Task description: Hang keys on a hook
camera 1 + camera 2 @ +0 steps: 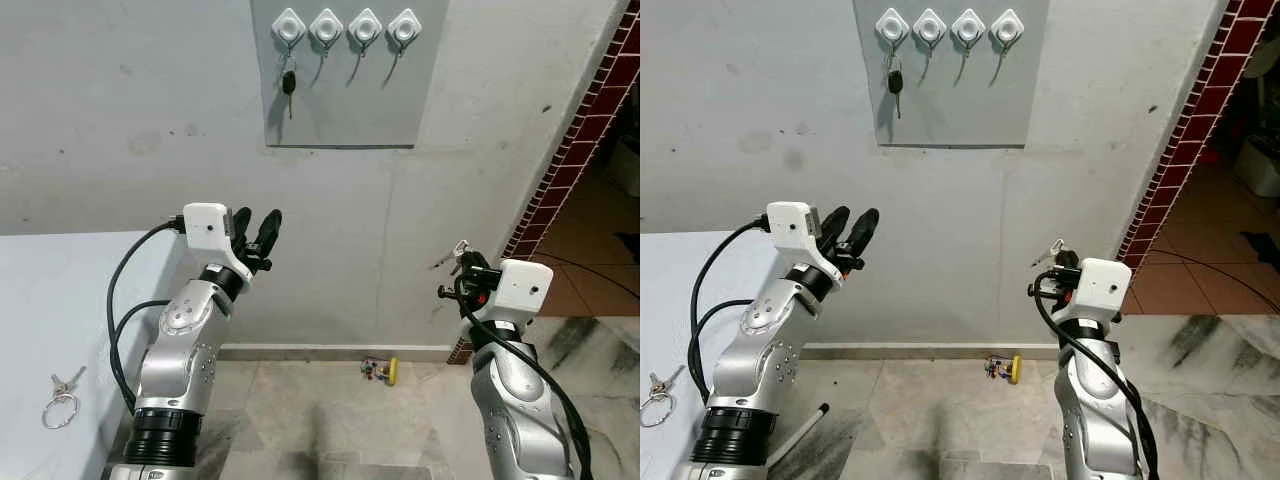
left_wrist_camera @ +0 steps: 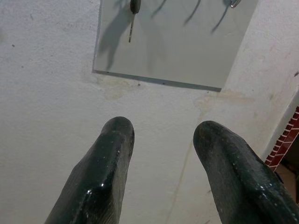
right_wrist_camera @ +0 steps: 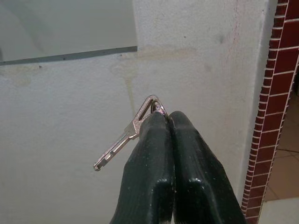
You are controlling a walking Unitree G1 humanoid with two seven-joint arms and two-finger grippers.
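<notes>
Gripping a silver key (image 3: 122,141), the right pincer (image 3: 167,117) faces bare wall (image 3: 70,140).

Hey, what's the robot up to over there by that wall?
It is hanging keys. Its right tool is shut on a silver key, held well below the hook board. The left tool is raised and open, holding nothing. A black-headed key hangs on the leftmost hook; the other three hooks are free. Another key ring lies on the white table.

Shiny bare-metal key (image 3: 122,141), glossy black rubbery fingers (image 2: 99,176), rough matt plaster wall (image 1: 120,130), smooth matt grey board (image 1: 345,105).
</notes>
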